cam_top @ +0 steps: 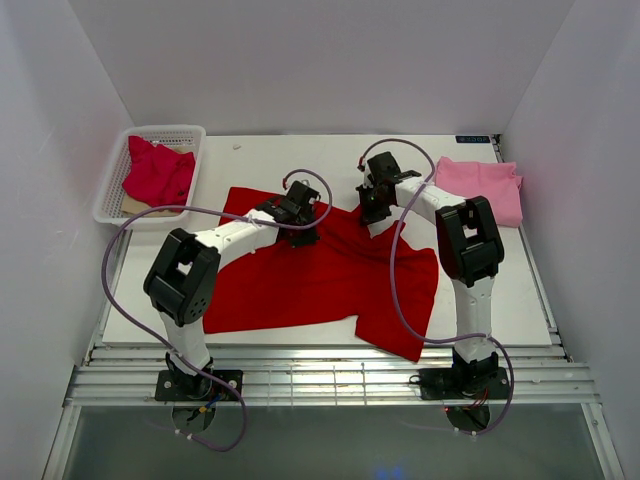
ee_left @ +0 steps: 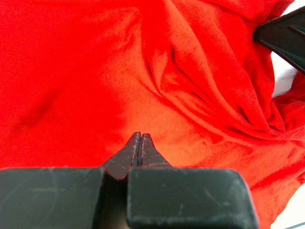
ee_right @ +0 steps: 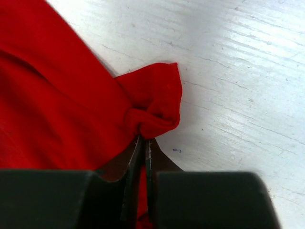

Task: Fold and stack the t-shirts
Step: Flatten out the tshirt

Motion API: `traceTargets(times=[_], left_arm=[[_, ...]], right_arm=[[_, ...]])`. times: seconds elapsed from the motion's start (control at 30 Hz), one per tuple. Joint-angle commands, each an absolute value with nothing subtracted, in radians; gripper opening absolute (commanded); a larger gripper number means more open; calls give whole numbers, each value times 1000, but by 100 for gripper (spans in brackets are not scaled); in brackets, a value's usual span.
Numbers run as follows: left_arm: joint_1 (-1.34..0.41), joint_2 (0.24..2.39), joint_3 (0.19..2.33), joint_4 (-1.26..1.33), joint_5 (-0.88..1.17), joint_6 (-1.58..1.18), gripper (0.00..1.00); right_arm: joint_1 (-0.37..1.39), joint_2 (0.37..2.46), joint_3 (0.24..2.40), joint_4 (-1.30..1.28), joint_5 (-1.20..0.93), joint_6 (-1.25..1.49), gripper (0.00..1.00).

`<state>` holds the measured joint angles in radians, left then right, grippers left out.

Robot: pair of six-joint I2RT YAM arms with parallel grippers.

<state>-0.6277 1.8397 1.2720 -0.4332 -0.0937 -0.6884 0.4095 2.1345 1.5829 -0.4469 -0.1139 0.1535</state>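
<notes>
Red t-shirt [ee_right: 71, 109] corner pinched in right pincer [ee_right: 143, 139].

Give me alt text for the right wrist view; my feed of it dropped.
The right gripper is pinched shut on a bunched corner of the red t-shirt, over the white table. The rest of the shirt fills the left of the view; bare tabletop fills the right.

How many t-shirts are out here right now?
3. A bright red shirt spread mid-table; a pink shirt folded at far right; a crimson shirt in the white basket at far left, which may hide more underneath.
</notes>
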Motion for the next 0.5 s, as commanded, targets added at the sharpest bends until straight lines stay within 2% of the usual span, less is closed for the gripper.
traceTargets(times=[0.0,0.1,0.2,0.33,0.47], left_arm=[[-626,1755,1250,-420,-115,-692,0],[-626,1750,1235,-420,-112,-698,0],[-626,1747,1224,-420,-113,-703,0],[-626,1740,1209,-416,-123,-709,0],[-626,1746,1207,-414,-130,-706,0]], right_arm=[[407,2112,1586,-452,-97,176,8],[407,2076,1647,-469,36,166,8],[408,2033,1742,-489,68,117,9],[425,1994,1781,-546,-78,69,11],[494,1970,1654,-609,-244,14,17]])
